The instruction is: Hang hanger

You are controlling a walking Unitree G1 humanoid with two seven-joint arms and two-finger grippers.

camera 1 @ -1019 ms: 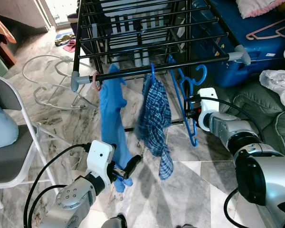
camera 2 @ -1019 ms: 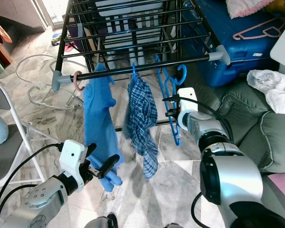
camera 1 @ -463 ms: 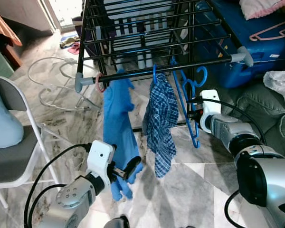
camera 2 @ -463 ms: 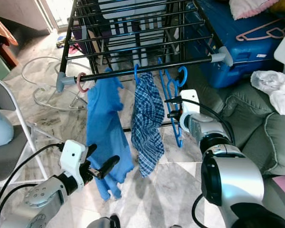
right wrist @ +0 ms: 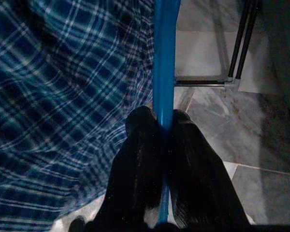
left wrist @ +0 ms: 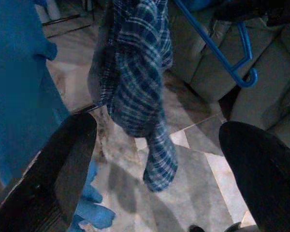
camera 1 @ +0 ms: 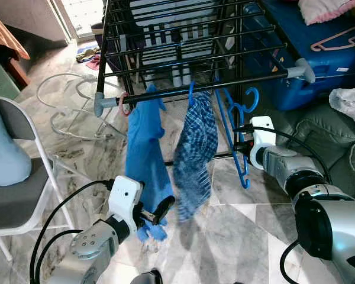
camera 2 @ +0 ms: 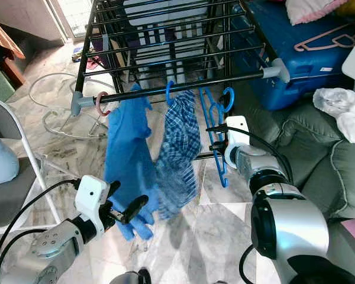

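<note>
A black drying rack (camera 1: pixel 183 41) stands ahead, its front rail (camera 1: pixel 260 75) ending in grey caps. A blue garment (camera 1: pixel 143 148) and a plaid shirt (camera 1: pixel 196 142) hang from that rail on hangers. My right gripper (camera 1: pixel 241 144) is shut on an empty blue hanger (camera 1: pixel 228 127), gripping its thin bar (right wrist: pixel 163 58) between both fingers. The hanger's hook (camera 1: pixel 252 98) sits just below the rail, to the right of the plaid shirt. My left gripper (camera 1: pixel 158 212) is open and low, in front of the blue garment's hem, with nothing between its fingers (left wrist: pixel 63 159).
A white folding chair (camera 1: pixel 23 195) stands at the left. A blue box (camera 1: pixel 319 59) with a pink hanger (camera 1: pixel 338 36) on it is at the right, with a grey sofa (camera 1: pixel 337 148) and a white cloth (camera 1: pixel 349 100) nearer. White wire hoops (camera 1: pixel 65 106) lie on the marble floor.
The plaid shirt has swung left toward the blue garment, and both clothes sway. My right gripper keeps its hold on the blue hanger at about the same place.
</note>
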